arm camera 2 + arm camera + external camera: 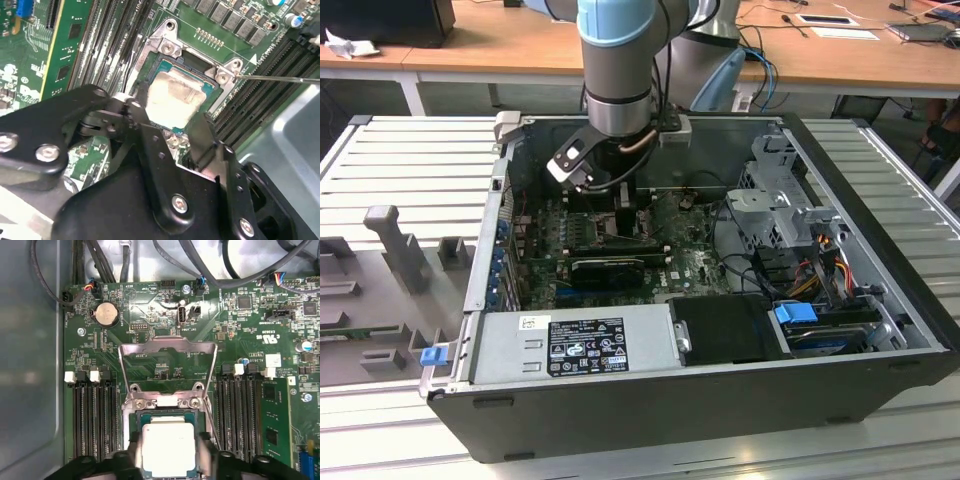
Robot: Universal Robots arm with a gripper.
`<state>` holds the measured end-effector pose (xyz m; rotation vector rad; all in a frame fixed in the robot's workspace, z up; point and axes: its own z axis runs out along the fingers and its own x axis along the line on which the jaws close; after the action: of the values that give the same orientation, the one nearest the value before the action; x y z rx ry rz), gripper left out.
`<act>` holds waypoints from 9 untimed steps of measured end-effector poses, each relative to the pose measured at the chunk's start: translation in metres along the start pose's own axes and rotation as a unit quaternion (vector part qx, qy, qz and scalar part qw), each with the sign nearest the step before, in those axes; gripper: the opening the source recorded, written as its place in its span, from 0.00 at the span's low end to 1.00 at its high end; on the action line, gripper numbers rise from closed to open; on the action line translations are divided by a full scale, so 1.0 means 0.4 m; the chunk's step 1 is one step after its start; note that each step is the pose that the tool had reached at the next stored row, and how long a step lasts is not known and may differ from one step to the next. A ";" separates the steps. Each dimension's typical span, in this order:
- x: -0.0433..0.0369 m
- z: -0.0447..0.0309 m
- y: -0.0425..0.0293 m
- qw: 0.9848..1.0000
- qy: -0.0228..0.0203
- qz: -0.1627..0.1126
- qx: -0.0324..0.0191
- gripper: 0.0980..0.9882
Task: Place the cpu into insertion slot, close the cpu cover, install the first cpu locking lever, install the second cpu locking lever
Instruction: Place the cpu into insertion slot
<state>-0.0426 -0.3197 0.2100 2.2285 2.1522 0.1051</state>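
Cpu (168, 449) lies in slot (195, 62), straddled by pincer (167, 116); gripping or released, cannot tell. Placement looks done. Cover (167, 341) stands open just beyond pincer. Left: close cover, latch both levers (280, 78).

That robot's fat silver-grey metal arm (617, 75) has pale blue plastic joint caps (620, 20). At the wrist there's a whitish camera block (570, 158) with thin black cables (608, 185) looped round it. The matte black gripper (167, 120) is chunky link plates dotted with shiny silver screws (180, 203).
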 end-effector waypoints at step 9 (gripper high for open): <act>0.001 -0.026 0.005 1.000 -0.002 0.000 0.006 0.01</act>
<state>-0.0415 -0.3197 0.2207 2.2333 2.1560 0.0898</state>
